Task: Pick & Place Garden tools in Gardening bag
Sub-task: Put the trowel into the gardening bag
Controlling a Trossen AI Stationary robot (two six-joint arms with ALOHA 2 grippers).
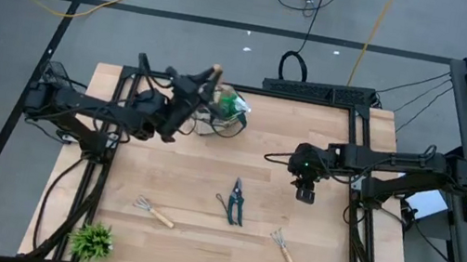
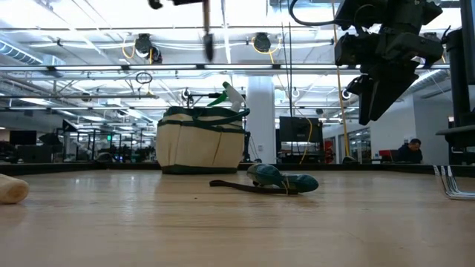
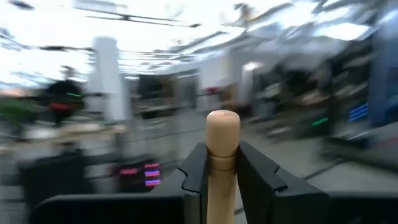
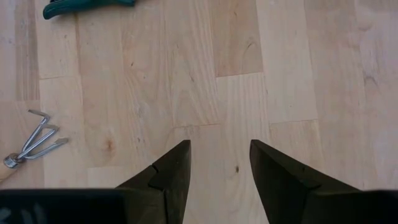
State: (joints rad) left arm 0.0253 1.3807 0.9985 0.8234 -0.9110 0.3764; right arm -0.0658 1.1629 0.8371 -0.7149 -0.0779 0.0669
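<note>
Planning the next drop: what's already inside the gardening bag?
A green spray bottle sticks out of the gardening bag's top. Anything deeper is hidden by its canvas wall and by the left tool above it, shut on a wooden-handled tool.

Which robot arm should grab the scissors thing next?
The right one, probably. Its claw is open, empty and close to the pruning shears. The left claw is busy holding a wooden-handled tool by the gardening bag.
</note>
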